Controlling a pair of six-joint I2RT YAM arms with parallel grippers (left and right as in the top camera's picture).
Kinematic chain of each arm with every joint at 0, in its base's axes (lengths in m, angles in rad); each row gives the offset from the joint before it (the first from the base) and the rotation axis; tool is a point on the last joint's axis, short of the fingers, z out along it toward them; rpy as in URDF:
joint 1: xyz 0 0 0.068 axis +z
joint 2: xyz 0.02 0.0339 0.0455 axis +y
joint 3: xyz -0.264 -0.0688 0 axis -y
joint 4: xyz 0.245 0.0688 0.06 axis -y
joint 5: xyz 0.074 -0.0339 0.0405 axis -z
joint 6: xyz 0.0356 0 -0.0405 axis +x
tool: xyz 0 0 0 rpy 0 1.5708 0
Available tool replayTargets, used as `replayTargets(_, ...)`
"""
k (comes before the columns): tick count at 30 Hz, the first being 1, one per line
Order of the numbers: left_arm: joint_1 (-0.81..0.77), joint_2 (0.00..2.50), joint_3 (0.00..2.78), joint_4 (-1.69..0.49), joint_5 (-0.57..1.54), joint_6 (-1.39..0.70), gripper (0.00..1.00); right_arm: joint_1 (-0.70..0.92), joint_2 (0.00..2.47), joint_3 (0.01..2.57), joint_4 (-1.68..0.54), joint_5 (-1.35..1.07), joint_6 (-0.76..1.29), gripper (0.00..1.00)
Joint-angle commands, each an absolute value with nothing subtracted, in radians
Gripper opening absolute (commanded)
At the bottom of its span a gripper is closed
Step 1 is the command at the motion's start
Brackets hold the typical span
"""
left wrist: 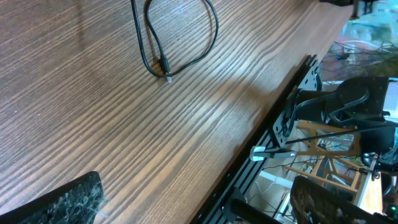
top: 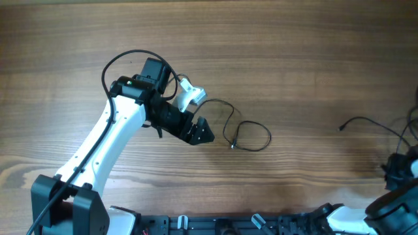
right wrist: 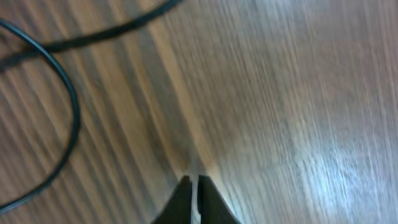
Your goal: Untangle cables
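Cables (top: 268, 136) lie on the desk (top: 294, 52) in two places. The looped cable (left wrist: 216, 31) sits at the centre of the overhead frame, its plug (top: 232, 145) just beside your left tool (top: 198, 135), whose jaws stand wide apart. A second cable (top: 366, 119) trails in from the right edge. Your right tool (right wrist: 196, 196) has its jaws pressed together, with cable lying to its upper left.

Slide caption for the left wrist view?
Open left fingers hover over the wood table, a loose cable loop and its plug end lying ahead.
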State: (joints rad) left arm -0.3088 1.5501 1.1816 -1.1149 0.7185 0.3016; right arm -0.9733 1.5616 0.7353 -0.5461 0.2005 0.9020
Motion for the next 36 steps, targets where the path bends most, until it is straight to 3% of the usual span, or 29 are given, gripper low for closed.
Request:
replayTargets(1, -0.313, 1.554, 1.178, -1.115, 0.716, 0.307, 0.98, -0.973, 1.638, 0.641, -0.410, 0.175, 0.812, 0.05)
replayTargets(7, -0.313, 1.554, 1.178, -1.115, 0.717, 0.297, 0.98, -0.973, 1.811, 0.639, -0.174, 0.105, 0.814, 0.05)
replayTargets(13, -0.313, 1.554, 1.178, -1.115, 0.717, 0.272, 0.99, -0.973, 2.039, 0.663, 0.314, -0.080, 0.837, 0.04)
replayTargets(16, -0.313, 1.554, 1.178, -1.114, 0.717, 0.272, 0.99, -0.973, 2.041, 0.771, 0.379, -0.090, 0.803, 0.05)
replayTargets(20, -0.313, 1.554, 1.178, -1.111, 0.717, 0.272, 0.99, -0.973, 2.040, 0.963, 0.377, -0.133, 0.619, 0.04)
replayTargets(26, -0.313, 1.554, 1.178, -1.104, 0.716, 0.246, 0.99, -0.975, 2.009, 1.194, 0.340, -0.338, 0.632, 0.05)
replayTargets(30, -0.313, 1.554, 1.178, -1.101, 0.716, 0.246, 1.00, -0.974, 1.827, 1.226, 0.302, -0.361, 0.631, 0.05)
replayTargets(33, -0.313, 1.554, 1.178, -1.066, 0.716, 0.246, 0.99, -0.945, 1.619, 1.226, 0.150, -0.514, 0.630, 0.04)
replayTargets(36, -0.312, 1.554, 1.178, -1.047, 0.716, 0.246, 0.96, -0.838, 1.461, 1.226, -0.260, -0.672, 0.632, 0.04)
